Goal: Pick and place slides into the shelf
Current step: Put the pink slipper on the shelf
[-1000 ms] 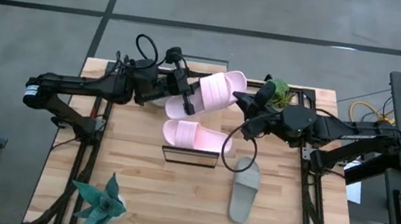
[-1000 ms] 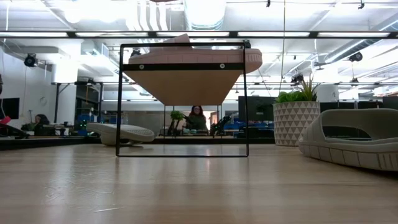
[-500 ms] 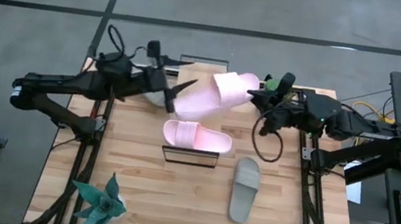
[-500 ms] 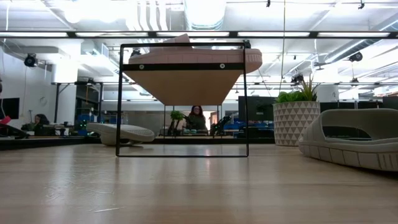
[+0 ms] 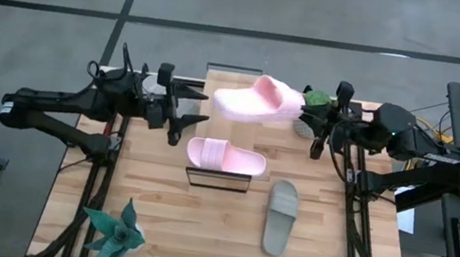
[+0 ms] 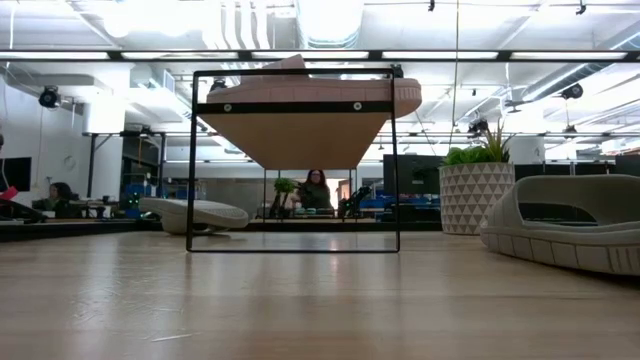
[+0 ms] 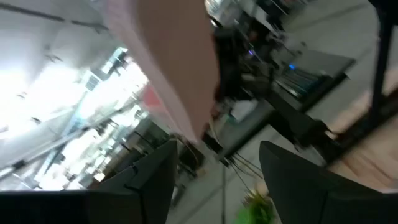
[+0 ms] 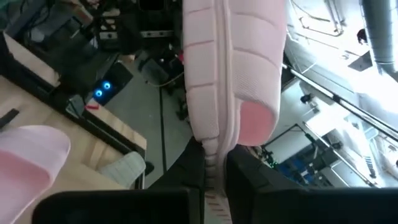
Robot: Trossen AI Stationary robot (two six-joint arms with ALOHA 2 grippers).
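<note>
My right gripper is shut on a pale pink slide and keeps it in the air over the table's far edge. My left gripper stands open to that slide's left, touching nothing; in its wrist view its fingers are spread with the pink slide beyond them. A second pink slide lies sole down on the shelf, also seen on the shelf top from table height. One grey slide lies on the table near the shelf's right end. Another grey slide lies behind the shelf on the left. My right gripper pinches the pink slide's end nearest the strap between its two fingers, by the sole's edge. The fingers come level from the table's right and lie along the slide. The slide is lifted clear, turned on its side, and reaches out toward the left.
A potted green plant stands at the far right, close under my right gripper. A spiky plant stands at the near left corner. Bare tabletop lies in front of the shelf.
My left gripper has opened, let go of the pink slide and drawn back toward the table's left edge. My right gripper has pulled back toward the right and far edges and rolled. The slide has swung from slanting across the table to lying along the far edge.
</note>
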